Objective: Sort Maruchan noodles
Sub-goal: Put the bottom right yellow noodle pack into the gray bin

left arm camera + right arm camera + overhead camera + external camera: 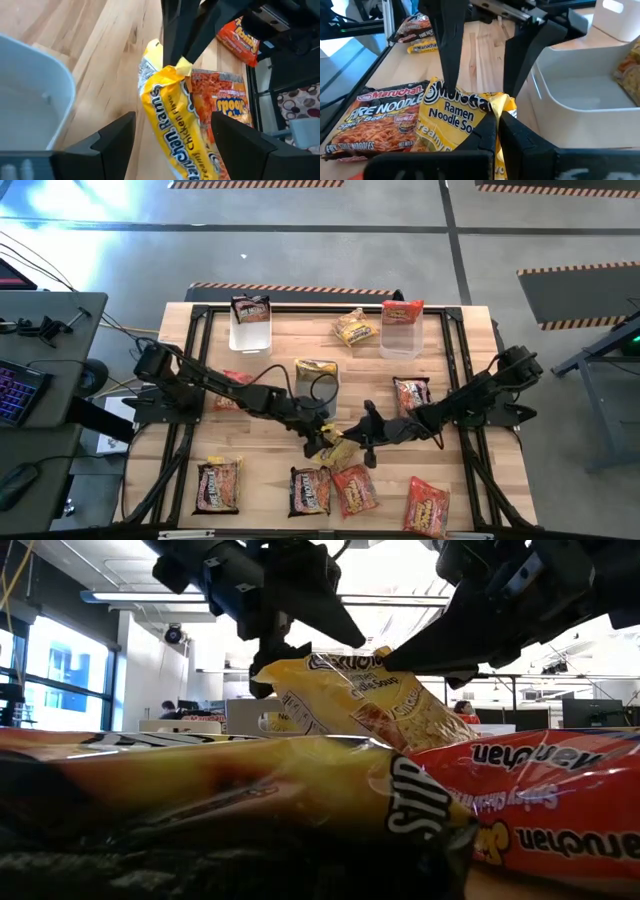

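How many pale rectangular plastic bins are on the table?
3. One pale rectangular plastic bin sits toward the wooden table's back left, a second toward the back right, and a third sits mid-table. None seems hidden in the high view.

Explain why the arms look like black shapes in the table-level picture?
Low view: bright ceiling lights and windows behind backlight the arms, leaving silhouettes above the yellow packet; high view: glare whitens the floor at top left, while the table is evenly lit.
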